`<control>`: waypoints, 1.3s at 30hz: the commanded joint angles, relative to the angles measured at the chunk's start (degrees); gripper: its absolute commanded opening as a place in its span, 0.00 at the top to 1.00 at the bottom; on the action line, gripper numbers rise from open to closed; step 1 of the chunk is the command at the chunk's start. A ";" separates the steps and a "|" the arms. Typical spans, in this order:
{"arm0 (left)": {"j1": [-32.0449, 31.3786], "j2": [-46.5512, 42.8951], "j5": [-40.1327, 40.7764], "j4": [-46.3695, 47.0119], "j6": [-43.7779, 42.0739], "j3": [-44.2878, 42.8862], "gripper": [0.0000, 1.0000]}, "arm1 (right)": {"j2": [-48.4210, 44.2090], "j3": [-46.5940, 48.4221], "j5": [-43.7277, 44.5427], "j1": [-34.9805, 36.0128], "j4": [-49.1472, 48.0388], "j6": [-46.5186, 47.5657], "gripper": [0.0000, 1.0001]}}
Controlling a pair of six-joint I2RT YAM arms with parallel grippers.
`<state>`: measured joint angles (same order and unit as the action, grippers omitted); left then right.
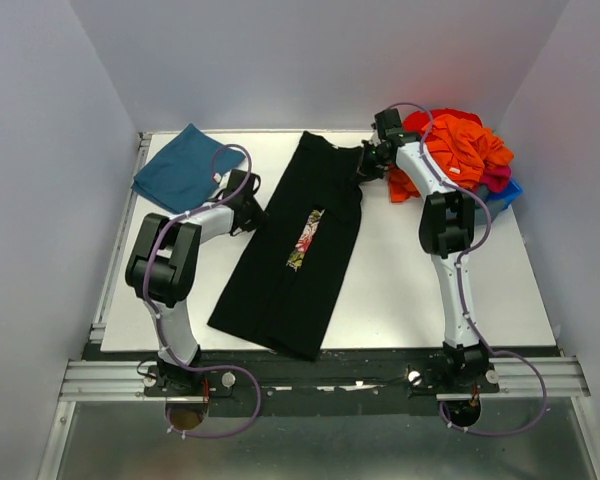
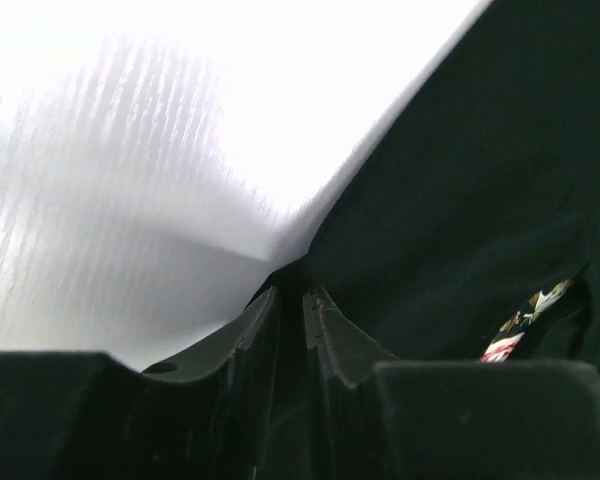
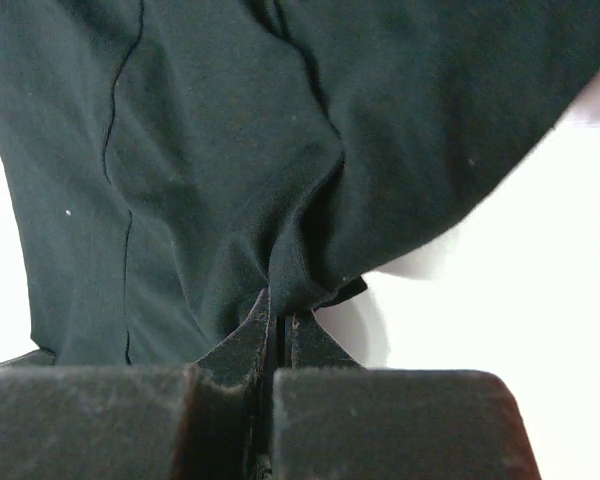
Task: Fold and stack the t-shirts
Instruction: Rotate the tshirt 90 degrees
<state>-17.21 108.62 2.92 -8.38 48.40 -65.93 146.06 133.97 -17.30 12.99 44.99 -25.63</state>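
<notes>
The black t-shirt (image 1: 280,285) lies folded lengthwise into a long band down the middle of the table, with a strip of floral print (image 1: 305,238) showing in the fold. My left gripper (image 1: 252,207) is shut on its left edge; in the left wrist view the fingertips (image 2: 292,292) pinch the dark cloth (image 2: 460,200) beside the print (image 2: 525,320). My right gripper (image 1: 366,160) is shut on the shirt's far right corner; the cloth (image 3: 230,150) bunches at the closed jaws (image 3: 280,312). The teal-blue shirt (image 1: 185,167) lies folded at the far left corner.
A heap of orange and red garments (image 1: 460,150) sits at the far right corner over a blue bin (image 1: 507,192). The white table (image 1: 410,290) is walled on three sides. A metal rail (image 1: 320,378) runs along the near edge.
</notes>
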 commanded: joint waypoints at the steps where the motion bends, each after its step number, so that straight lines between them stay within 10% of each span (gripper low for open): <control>1: 0.25 -3.84 0.78 -0.68 2.48 9.92 0.70 | 0.46 -1.42 -2.82 2.91 0.10 1.11 0.97; 13: -6.77 -22.47 2.26 4.59 13.82 34.02 0.69 | -2.80 -6.10 3.51 2.92 1.06 2.16 0.99; 20: -7.05 -19.86 5.77 3.48 10.23 25.71 0.65 | 4.66 6.99 2.54 0.54 3.52 0.67 0.95; 23: -4.07 -18.44 6.31 1.44 7.24 21.03 0.62 | 5.29 8.24 1.74 -0.34 2.56 -0.21 0.57; 26: -0.81 -18.79 5.26 1.70 4.87 18.74 0.58 | -0.22 1.76 3.58 -0.43 -0.16 0.05 0.40; 39: 4.38 -3.86 -2.92 1.97 0.99 2.13 0.49 | -32.93 -48.24 1.39 0.01 -17.21 -2.23 0.39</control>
<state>-12.84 99.68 4.62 -5.32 51.79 -58.41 119.24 96.16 -14.63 12.45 34.70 -26.26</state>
